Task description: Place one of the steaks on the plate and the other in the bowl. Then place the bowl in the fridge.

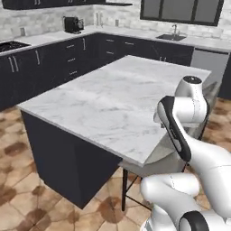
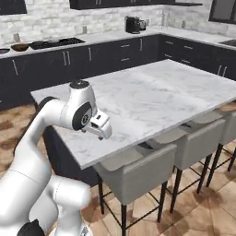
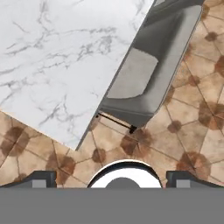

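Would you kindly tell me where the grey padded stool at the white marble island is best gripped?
Probably the curved backrest's top rim on the grey padded stool, from above on the floor side: it is thin and stands clear, while the white marble island crowds the seat.

Setting: home kitchen. A marble-topped island (image 1: 118,101) stands at the centre on a brown tiled floor (image 1: 18,194), with grey stools (image 2: 138,173) tucked under one edge of the island. Behind the island run dark cabinets (image 1: 49,63) under a pale counter, carrying a hob (image 1: 11,45), a coffee machine (image 1: 72,24) and a sink (image 1: 170,37). Brick backsplash (image 2: 55,18) above.
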